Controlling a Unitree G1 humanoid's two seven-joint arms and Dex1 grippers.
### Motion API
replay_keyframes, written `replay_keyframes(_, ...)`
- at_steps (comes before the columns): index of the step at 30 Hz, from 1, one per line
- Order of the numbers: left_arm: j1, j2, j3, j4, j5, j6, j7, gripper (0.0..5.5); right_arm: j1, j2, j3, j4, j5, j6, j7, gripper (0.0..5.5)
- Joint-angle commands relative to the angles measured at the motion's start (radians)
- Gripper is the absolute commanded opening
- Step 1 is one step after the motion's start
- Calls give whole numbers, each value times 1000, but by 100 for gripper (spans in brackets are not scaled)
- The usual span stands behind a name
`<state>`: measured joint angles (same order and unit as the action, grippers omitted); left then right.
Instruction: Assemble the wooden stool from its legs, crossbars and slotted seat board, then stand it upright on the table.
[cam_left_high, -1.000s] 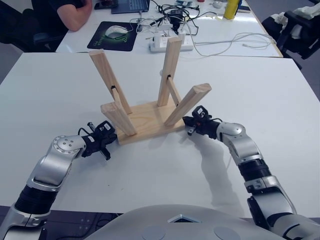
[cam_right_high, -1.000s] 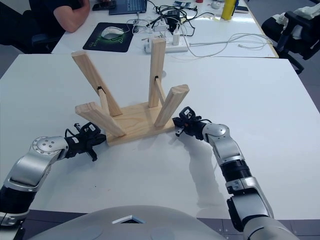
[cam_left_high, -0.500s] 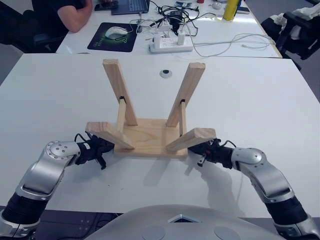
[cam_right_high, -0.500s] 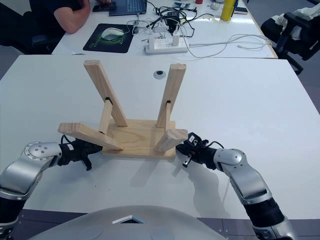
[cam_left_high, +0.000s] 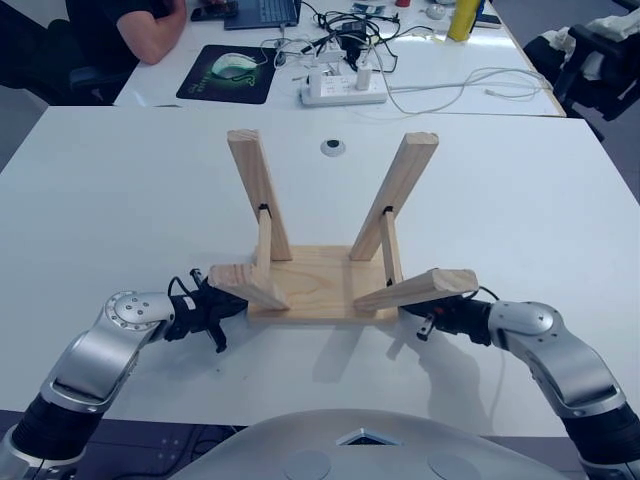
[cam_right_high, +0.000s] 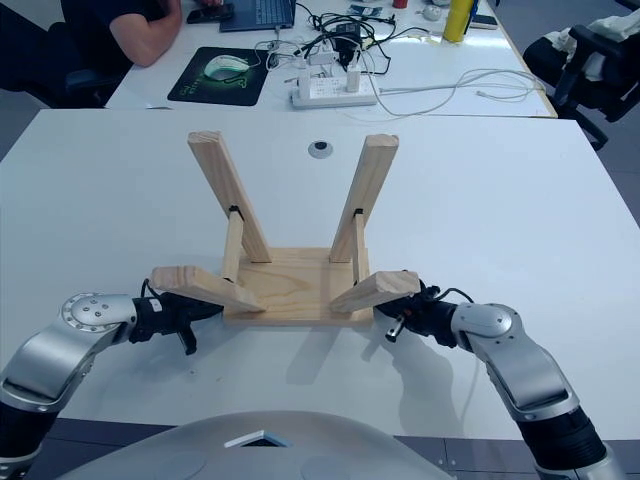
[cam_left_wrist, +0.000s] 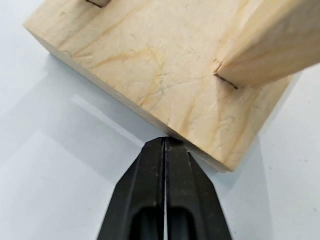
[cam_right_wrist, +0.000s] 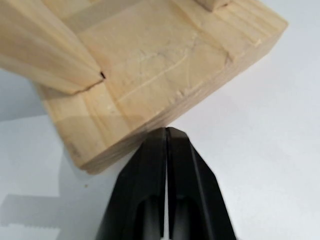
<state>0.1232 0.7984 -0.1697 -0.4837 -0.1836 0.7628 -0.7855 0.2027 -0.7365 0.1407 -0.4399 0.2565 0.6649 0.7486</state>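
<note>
The stool (cam_left_high: 322, 282) is pale, unfinished wood with visible grain and squared edges. It sits upside down near the middle of the white, smooth surface (cam_left_high: 120, 190), somewhat toward its near edge. The flat rectangular seat board (cam_left_high: 320, 283) lies face down, its long axis running left to right. Four straight, square-cut legs (cam_left_high: 258, 190) rise from the board and splay outward, the two far ones pointing up and away, the two near ones leaning low toward the near corners. A thin crossbar (cam_left_high: 264, 240) joins the left pair of legs and another joins the right pair.

The left claw (cam_left_wrist: 164, 141) is black and tapered, clenched with its fingers pressed together on nothing, its tip touching the board's left edge near the near corner. The right claw (cam_right_wrist: 166, 131) is clenched the same way, its tip against the board's right edge beneath the near right leg.

The surface stretches wide to the left, right and far side of the stool. A small round disc (cam_left_high: 331, 148) lies in the surface beyond the far legs, well apart from them.
</note>
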Motion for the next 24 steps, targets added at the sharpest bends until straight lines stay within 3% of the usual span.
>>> replay_keyframes(1,16,35,55,51,15,-21,16,3,36,-43,-7,70,-71,9,-47,0)
replay_keyframes(9,189,129,146,75,3,-75,-44,3,125,-92,-67,104,-83,-70,-26,0)
replay_keyframes(17,244,54,106,13,-38,-53,-9,3,160,-74,-16,26,-60,-43,-20,0)
replay_keyframes(24,169,10,65,-2,-52,-32,17,3,176,-53,31,-41,-25,-4,-29,0)
